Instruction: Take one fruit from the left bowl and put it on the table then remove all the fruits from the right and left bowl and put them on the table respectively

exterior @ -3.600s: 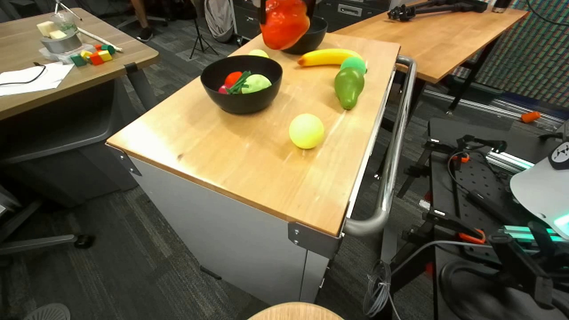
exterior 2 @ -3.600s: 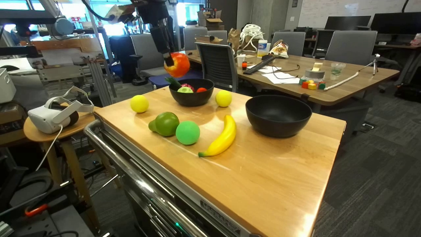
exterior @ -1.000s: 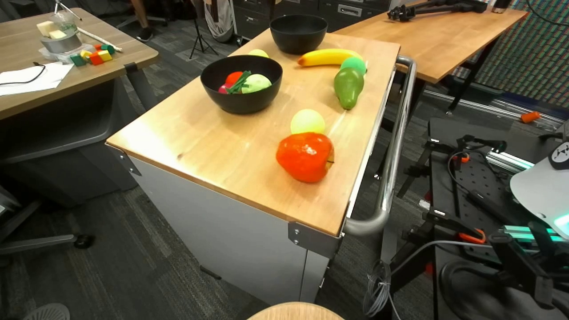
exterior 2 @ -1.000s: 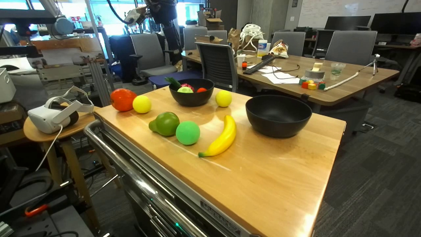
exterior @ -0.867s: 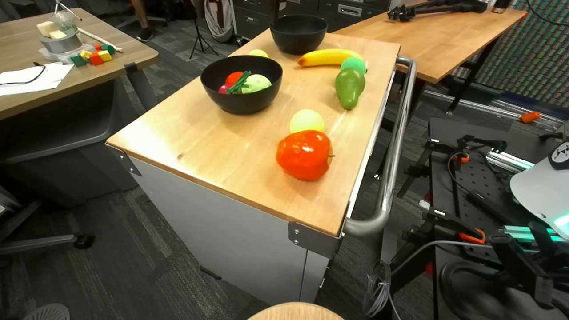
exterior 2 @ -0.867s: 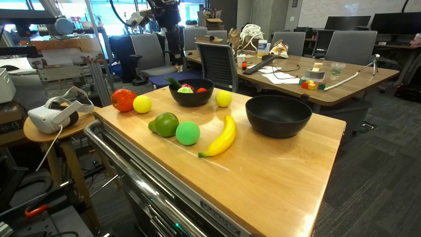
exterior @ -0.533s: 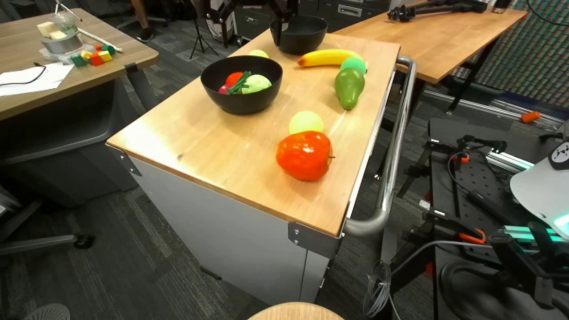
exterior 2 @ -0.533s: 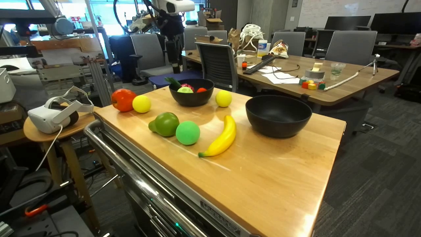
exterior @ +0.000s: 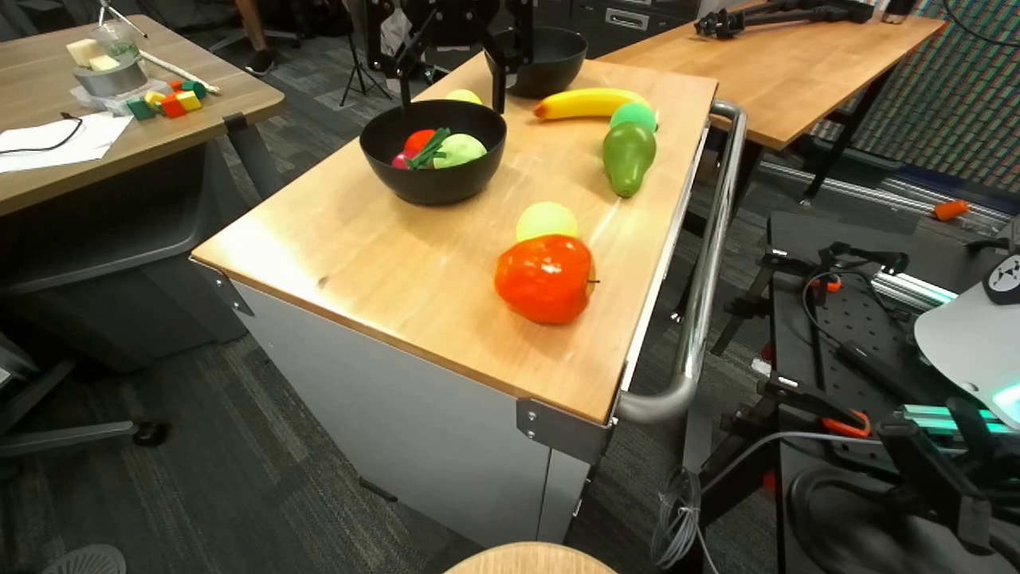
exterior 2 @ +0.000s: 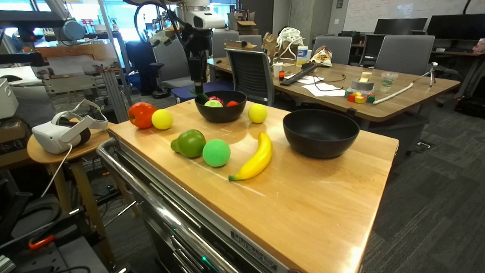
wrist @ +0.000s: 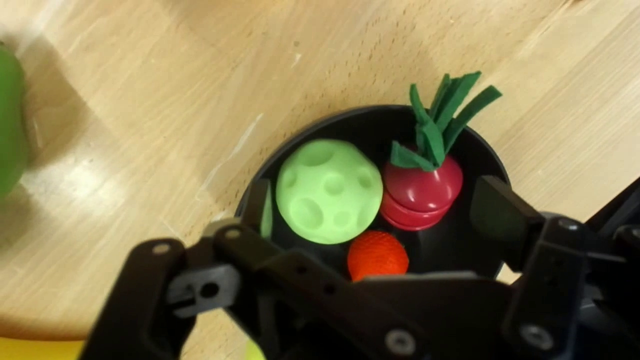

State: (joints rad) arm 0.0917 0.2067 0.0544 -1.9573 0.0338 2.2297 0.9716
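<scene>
Your gripper point(exterior: 453, 97) hangs over the loaded black bowl point(exterior: 434, 187), its fingers point(wrist: 500, 212) spread wide and holding nothing. The step in hand appears to be picking the next fruit. Note, in the wrist view, three pieces in this bowl: a pale green dimpled ball point(wrist: 328, 192), a red toy radish point(wrist: 425, 187) topped with green leaves point(wrist: 452, 112), and an orange-red piece point(wrist: 378, 256), partly hidden by the gripper. A second black bowl point(exterior 2: 322, 146) stands well apart.

Ball and radish lie side by side, touching or nearly so, both within the span of the fingers; if you close here, you probably squeeze the two together. Choose one and centre it first. For the radish, aim at the body below the leaves, which would likely bend. For the ball, one finger must pass between it and the wall, so descend slowly; you cannot tell from these views whether the tips clear the rim. Close at the widest part, lift straight up, and release low onto the table point(exterior 2: 329, 201), away from the red apple point(exterior 2: 141, 115) and yellow ball point(exterior 2: 163, 120), as round pieces may roll.
</scene>
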